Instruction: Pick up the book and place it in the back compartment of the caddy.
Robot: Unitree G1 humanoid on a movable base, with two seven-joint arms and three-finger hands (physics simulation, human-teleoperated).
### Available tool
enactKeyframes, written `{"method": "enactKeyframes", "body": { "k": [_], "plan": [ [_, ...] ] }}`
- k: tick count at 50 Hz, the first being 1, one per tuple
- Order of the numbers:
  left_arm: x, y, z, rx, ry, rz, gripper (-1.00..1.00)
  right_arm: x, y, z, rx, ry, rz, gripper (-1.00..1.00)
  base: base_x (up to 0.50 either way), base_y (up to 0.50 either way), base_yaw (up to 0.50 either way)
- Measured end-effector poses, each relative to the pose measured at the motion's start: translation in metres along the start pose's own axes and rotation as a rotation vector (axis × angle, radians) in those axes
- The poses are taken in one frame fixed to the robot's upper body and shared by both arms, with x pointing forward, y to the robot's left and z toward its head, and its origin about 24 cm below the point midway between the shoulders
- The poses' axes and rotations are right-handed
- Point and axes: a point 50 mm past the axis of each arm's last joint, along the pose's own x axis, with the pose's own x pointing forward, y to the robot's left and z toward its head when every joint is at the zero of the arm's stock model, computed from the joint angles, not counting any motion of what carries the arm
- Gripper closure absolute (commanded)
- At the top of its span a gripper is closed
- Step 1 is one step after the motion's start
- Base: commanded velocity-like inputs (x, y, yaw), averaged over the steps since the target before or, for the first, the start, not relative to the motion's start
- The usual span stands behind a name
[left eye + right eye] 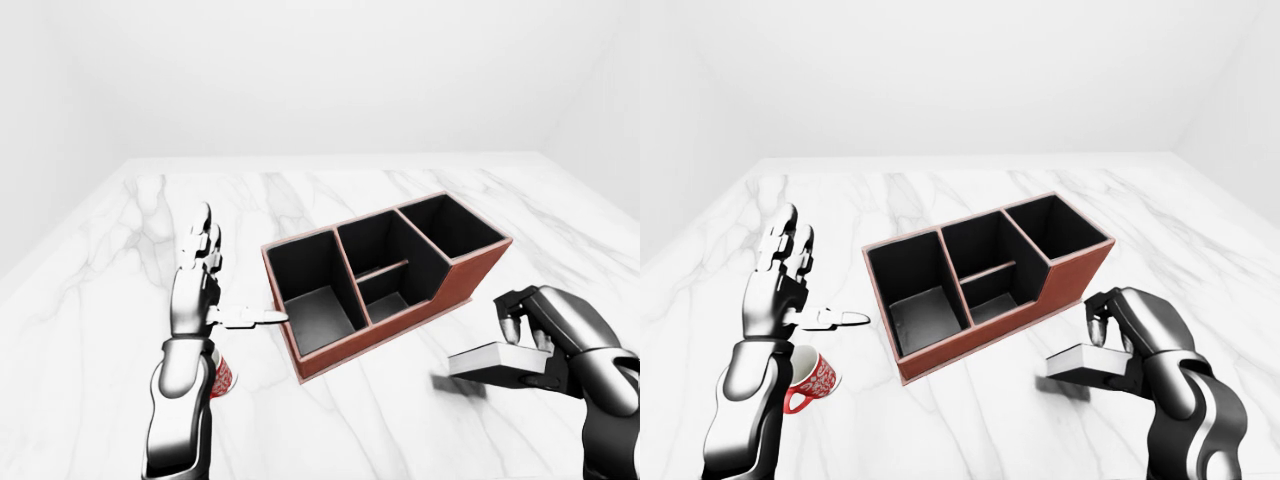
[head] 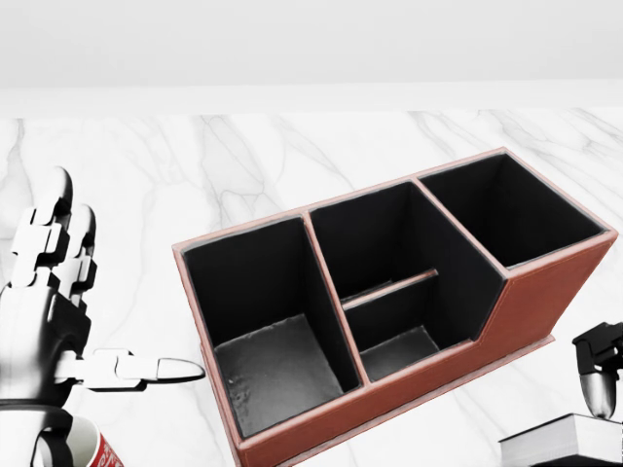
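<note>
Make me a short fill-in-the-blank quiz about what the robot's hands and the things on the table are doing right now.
1. The right hand holds the ____ off the table.
2. The caddy has red-brown walls and a ____ lining.
3. The left hand has its fingers ____, holding nothing.
4. Under the left hand stands a red patterned ____.

Missing words: book; black; open; mug
</note>
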Motion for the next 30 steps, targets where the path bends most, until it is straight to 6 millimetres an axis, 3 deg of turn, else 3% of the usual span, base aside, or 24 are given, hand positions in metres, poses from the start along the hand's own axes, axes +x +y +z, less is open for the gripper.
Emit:
{"method": "enactKeyframes", "body": {
  "k": [12,30],
  "plan": [
    [0.0,0.001,0.001,0.0,-0.004,0.002,-1.0,0.0,-0.026,0.031,-0.063,-0.09,-0.083,1.0,0.0,0.0,0.0],
    [0.0,0.0,0.0,-0.001,0.0,0.001,-1.0,0.007,-0.048,0.076,-0.084,-0.236,-0.184,1.0,0.0,0.0,0.0]
  ]
}}
